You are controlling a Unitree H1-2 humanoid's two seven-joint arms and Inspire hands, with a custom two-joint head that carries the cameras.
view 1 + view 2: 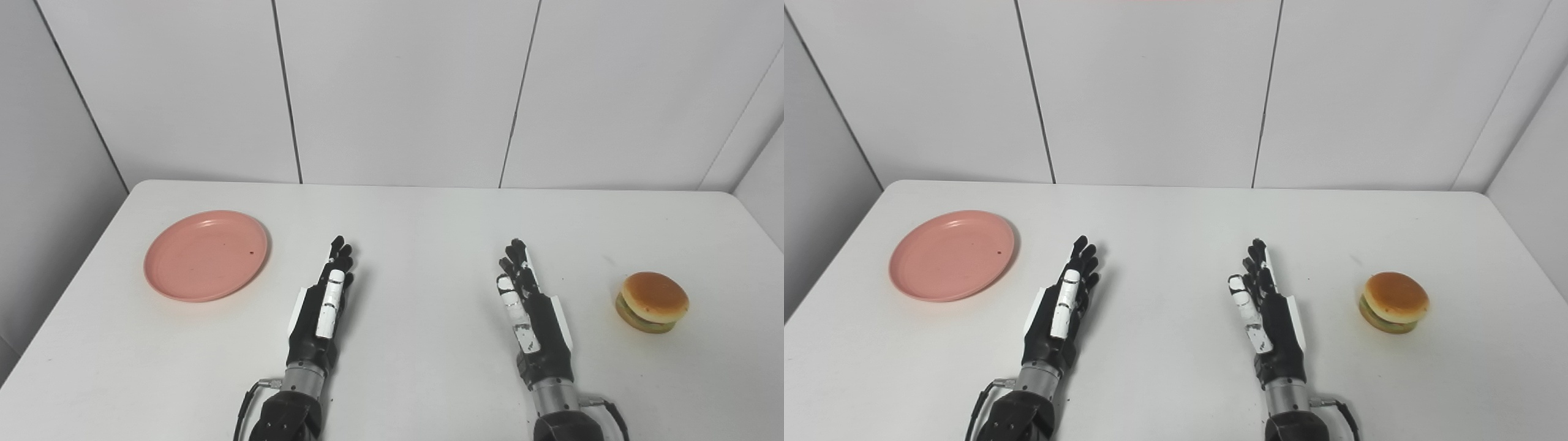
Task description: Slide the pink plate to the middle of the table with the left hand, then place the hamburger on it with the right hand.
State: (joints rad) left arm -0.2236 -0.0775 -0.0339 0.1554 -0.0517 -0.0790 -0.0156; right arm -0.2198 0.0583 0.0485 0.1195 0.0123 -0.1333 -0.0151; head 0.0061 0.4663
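- I saw the pink plate [206,255] lying flat on the white worktop [422,220], far over on the left side and well apart from the middle.
- The hamburger [653,302] sat on the worktop at the right side, upright, with its bun on top.
- My left robot hand [324,303] lay between the plate and the centre, near the plate but not touching it, fingers stretched forward and holding nothing.
- My right robot hand [528,306] was likewise extended with nothing in it, fingers apart, to the left of the hamburger and clear of it.
- Both arms came in from the near edge.
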